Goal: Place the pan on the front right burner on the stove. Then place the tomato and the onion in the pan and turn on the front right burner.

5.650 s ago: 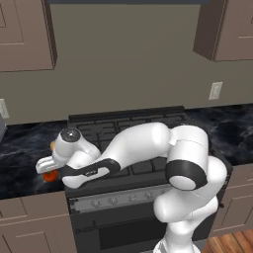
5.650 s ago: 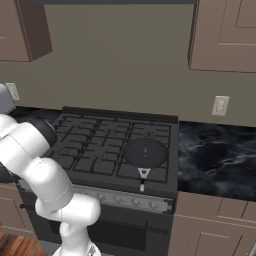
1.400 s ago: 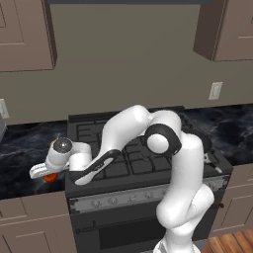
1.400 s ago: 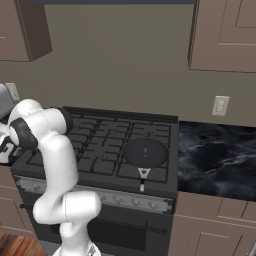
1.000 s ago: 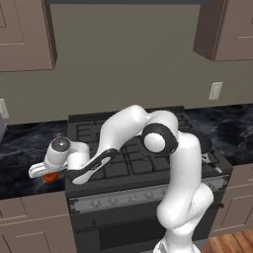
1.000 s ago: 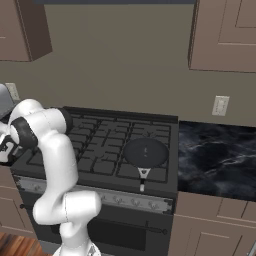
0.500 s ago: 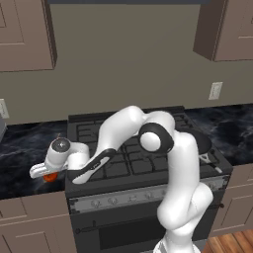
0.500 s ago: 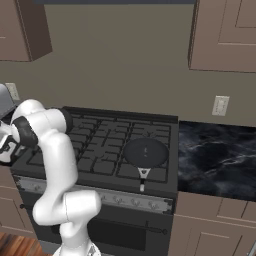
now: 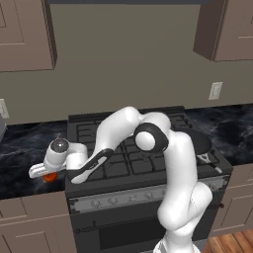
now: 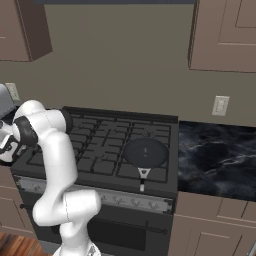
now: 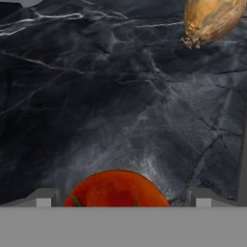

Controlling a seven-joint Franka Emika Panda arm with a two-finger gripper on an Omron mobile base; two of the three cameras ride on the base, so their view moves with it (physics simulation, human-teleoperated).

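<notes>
A: Any progress? Pan (image 10: 145, 152) looked parked on the front right burner (image 10: 150, 161) already.

B: Yep. Gripper (image 11: 120, 201) spread wide around the tomato (image 11: 116, 189) on the counter (image 11: 96, 96), not pinched yet. Onion (image 11: 212, 18) well apart, burner unlit.

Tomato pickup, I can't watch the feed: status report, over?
Gripper open, straddling tomato on counter. Onion lies apart. Pan on front right burner.

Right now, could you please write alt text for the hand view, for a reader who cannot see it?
A glossy red tomato sits on a black marbled counter at the bottom of the picture, centred between the two spread fingertips of the open hand. A tan onion lies apart from it, in the top right corner.
</notes>
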